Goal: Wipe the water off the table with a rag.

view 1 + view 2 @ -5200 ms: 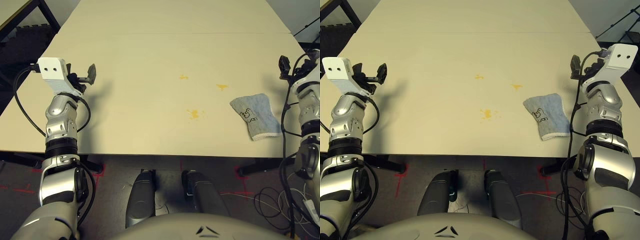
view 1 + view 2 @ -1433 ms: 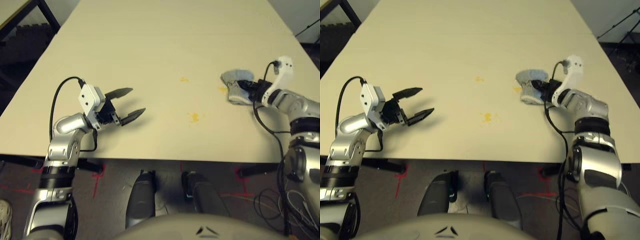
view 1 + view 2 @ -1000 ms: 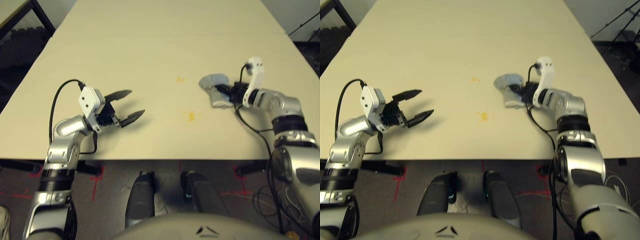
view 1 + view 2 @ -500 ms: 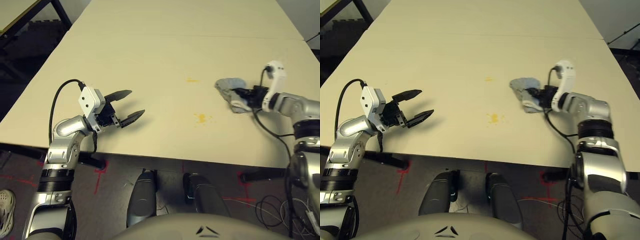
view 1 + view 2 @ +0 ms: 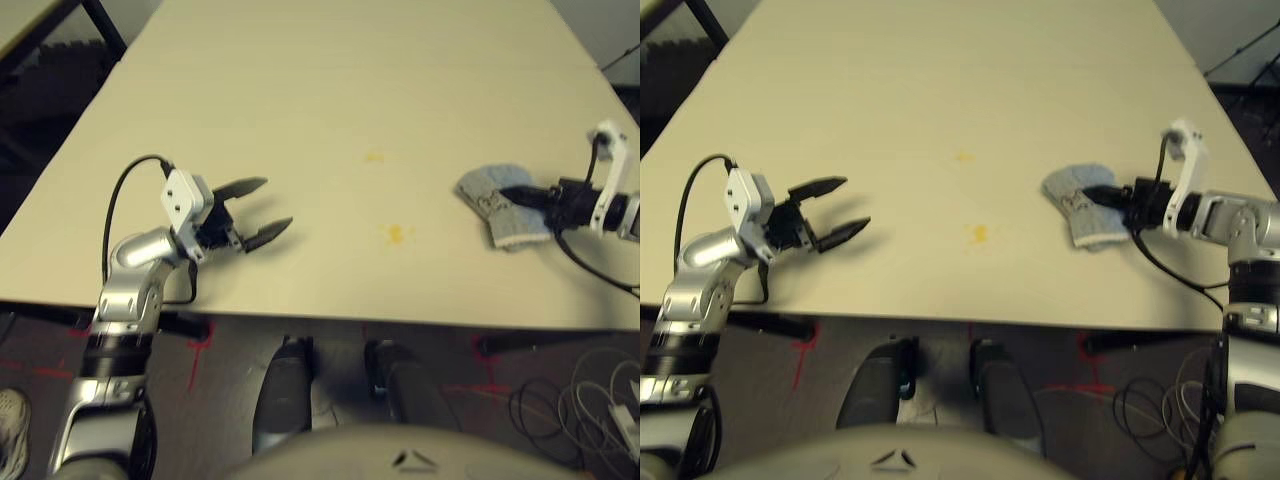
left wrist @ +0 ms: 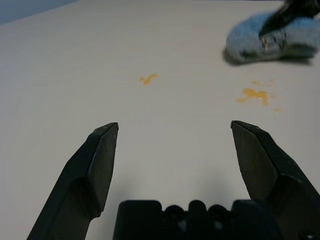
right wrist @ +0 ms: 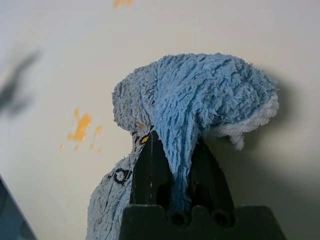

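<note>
Item 1: my left gripper [image 5: 830,213], jaws spread wide with nothing between them, over the left part of the table [image 5: 870,280].

Item 2: 2 orange-yellow spills, the nearer, larger one [image 5: 980,234] and the farther, fainter one [image 5: 965,157], both between my 2 grippers.

Item 3: the rag [image 5: 1070,190], blue-grey, just right of the spills; folds pinched between the closed fingers of my right gripper [image 7: 175,137], cloth bulging on each side.

Relation that counts: the larger spill lies left of the rag and slightly nearer my body, so I judge the wipe should run leftward and a little inward (right arm's job, I think, since it has the cloth).
</note>
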You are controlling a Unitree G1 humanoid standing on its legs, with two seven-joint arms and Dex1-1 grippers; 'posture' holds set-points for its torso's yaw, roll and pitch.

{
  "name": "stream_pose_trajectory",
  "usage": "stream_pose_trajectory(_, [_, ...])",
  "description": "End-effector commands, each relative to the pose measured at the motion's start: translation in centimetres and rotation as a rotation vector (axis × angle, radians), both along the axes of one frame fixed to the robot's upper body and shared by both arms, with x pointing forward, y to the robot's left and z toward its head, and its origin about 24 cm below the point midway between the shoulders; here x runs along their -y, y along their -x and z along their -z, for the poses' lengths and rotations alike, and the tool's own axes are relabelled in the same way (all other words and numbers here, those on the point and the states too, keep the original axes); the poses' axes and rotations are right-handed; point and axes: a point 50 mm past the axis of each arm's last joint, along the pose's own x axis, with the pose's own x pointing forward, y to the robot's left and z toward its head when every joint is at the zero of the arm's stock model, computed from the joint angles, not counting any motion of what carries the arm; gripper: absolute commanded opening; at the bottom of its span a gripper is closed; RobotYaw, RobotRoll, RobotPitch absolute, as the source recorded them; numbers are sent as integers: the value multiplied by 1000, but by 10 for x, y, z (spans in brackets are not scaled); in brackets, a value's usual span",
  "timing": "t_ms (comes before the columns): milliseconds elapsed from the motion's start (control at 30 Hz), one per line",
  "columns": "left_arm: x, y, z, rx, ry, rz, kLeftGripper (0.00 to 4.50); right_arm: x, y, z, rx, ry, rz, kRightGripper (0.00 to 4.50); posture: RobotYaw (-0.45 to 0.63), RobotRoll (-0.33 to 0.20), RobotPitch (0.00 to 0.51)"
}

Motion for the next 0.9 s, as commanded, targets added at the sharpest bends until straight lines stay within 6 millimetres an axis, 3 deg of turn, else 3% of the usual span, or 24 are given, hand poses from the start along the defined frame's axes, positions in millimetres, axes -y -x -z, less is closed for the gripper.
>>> stream_pose_trajectory(33, [2, 0, 4, -13, -10, 9, 4500, -25, 4, 17, -34, 32, -33, 117, 208, 0, 187])
stream_pose_trajectory(167, [3, 0, 4, -13, -9, 11, 4500, -61, 2, 34, -45, 11, -75, 117, 213, 0, 188])
stream_pose_trajectory(633, [9, 0, 3, -4, -13, 29, 4500, -179, -5, 36, -26, -79, -307, 116, 235, 0, 191])
stream_pose_trajectory(800, [9, -1, 4, -5, -14, 31, 4500, -204, -5, 35, -15, -94, -352, 116, 243, 0, 191])
stream_pose_trajectory(900, [8, -1, 6, -8, -15, 31, 4500, -208, -5, 33, -12, -96, -362, 116, 245, 0, 191])
